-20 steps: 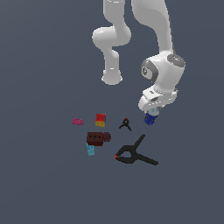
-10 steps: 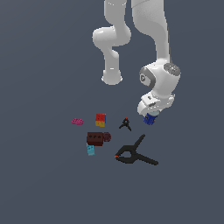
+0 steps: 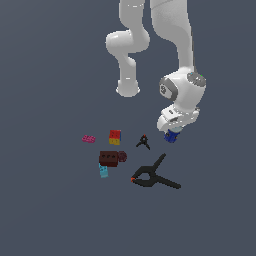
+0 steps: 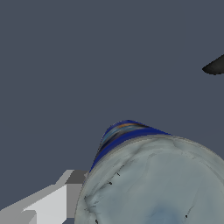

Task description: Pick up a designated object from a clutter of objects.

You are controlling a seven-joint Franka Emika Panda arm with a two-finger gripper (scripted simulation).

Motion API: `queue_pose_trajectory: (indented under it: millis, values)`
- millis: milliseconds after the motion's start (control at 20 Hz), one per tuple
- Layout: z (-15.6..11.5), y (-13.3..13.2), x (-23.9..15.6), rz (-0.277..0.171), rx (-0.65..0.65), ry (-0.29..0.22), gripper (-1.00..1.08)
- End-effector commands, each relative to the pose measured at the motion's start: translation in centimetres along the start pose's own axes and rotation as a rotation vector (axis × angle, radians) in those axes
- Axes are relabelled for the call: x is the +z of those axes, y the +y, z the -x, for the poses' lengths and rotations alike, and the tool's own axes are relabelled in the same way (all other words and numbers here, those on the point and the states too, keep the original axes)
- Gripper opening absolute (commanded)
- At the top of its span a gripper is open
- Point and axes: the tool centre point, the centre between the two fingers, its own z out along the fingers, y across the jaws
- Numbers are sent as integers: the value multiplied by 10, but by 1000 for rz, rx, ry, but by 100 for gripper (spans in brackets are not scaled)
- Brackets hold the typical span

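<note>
The designated object, a small blue can [image 3: 171,137] with a pale grey top, sticks out below the white hand, and my gripper [image 3: 173,133] is shut on it, at the exterior view's right of the clutter. In the wrist view the can [image 4: 157,183] fills the picture close up, with one white finger [image 4: 48,205] beside it. The other finger is hidden. Whether the can touches the floor cannot be told.
The clutter of objects lies on the dark floor: a pink brick [image 3: 89,139], a red-yellow-blue cube [image 3: 115,137], a dark red brick [image 3: 109,158], a cyan brick [image 3: 103,171], a tiny black clamp [image 3: 143,142] and a large black clamp [image 3: 152,175]. A dark clamp tip [image 4: 216,65] shows in the wrist view.
The wrist has sunk and tilted a little, and the can has stayed at nearly the same spot. The clutter has not moved.
</note>
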Motion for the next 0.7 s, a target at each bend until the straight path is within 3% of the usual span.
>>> queue_pose_trajectory:
  millis: [0, 300, 650]
  values:
    - [0, 0, 1, 0, 1, 0, -100]
    - [-1, 5, -5, 0, 0, 0, -100]
    - [-7, 29, -31, -1, 0, 0, -100]
